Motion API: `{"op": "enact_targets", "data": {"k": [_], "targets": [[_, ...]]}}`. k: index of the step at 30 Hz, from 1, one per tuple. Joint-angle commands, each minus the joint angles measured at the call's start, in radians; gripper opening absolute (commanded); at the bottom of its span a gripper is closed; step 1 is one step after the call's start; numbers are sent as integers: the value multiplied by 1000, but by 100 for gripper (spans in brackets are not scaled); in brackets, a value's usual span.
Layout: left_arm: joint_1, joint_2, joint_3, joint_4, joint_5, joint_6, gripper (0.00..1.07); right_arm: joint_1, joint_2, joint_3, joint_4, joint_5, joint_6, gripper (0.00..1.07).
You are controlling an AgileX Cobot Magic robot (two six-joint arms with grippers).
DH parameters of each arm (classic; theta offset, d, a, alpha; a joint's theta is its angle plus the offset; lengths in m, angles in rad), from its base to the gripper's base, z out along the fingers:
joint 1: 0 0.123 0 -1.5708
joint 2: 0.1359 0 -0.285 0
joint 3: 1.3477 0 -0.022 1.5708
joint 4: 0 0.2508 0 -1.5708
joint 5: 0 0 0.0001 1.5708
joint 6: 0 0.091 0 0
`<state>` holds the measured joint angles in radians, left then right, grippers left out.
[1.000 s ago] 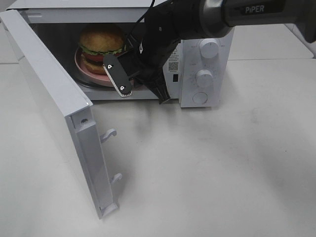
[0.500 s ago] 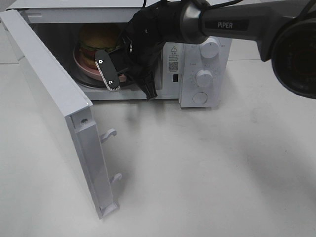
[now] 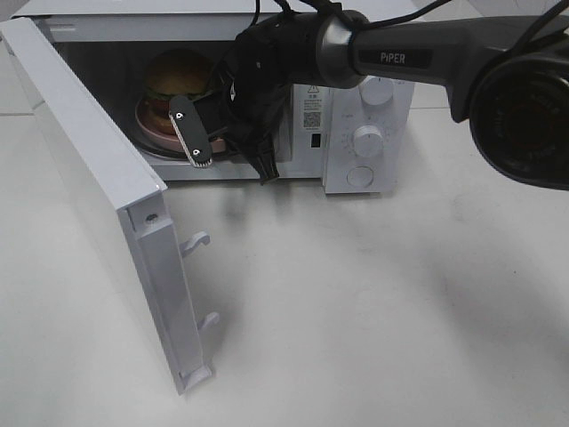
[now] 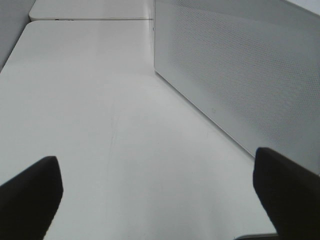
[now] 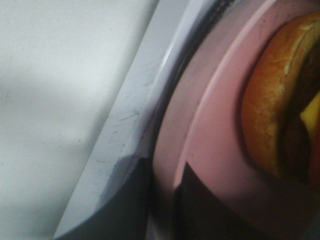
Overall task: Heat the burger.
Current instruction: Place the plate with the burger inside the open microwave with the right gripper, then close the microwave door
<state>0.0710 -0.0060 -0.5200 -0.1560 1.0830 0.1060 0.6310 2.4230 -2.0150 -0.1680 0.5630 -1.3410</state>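
The burger [image 3: 178, 76] stands on a round pink plate [image 3: 149, 124] inside the open microwave [image 3: 364, 133]. My right gripper [image 3: 185, 129] reaches into the cavity from the right and sits at the plate's near rim. The right wrist view shows the plate's rim [image 5: 210, 125] caught between the two dark fingers [image 5: 215, 210] of the right gripper [image 5: 167, 200], with the burger's bun [image 5: 270, 115] just beyond. My left gripper [image 4: 157, 200] is open, its fingertips wide apart over bare table, holding nothing. It does not show in the exterior high view.
The microwave's door [image 3: 98, 178] swings far out to the left, its latch hooks facing the table. Dials and a button sit on the control panel [image 3: 366, 138]. A white perforated panel [image 4: 240, 75] rises close beside the left gripper. The white table [image 3: 373, 302] spreads in front.
My right gripper has moved left and deeper into the microwave, carrying the plate and burger further inside. The left gripper has not visibly moved.
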Motion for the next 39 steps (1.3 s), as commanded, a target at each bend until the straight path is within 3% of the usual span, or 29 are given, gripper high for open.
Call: {"op": "enact_targets", "data": {"k": [1,7,14,19,22,24,27,28,39], "targets": [[3,-18,3,-2,-13,-4,96,-3,-1,-18,-1,-41,28,21],[3,-18,3,-2,-13,-4,96,-3,-3,-12,-1,-34,33,40],[3,-18,3,-2,-13,-4,96,-3,-5,19,0,-24,38,44],[3,-18,3,-2,-13,-4,96,-2,-45,100,17,-59,37,49],[3,-18,3,-2,-13,-4,96,-2,-91,170,23,-101,38,57],[3,-18,3,-2,-13,-4,96,-2,-122,219,26,-136,38,71],[3,-18,3,-2,-13,-4,96,-2,-129,233,26,-148,40,73],[3,-18,3,-2,-13,-4,96,-2,-146,267,26,-179,52,78],[3,-18,3,-2,-13,-4,96,-2,-267,433,17,-265,79,80]]}}
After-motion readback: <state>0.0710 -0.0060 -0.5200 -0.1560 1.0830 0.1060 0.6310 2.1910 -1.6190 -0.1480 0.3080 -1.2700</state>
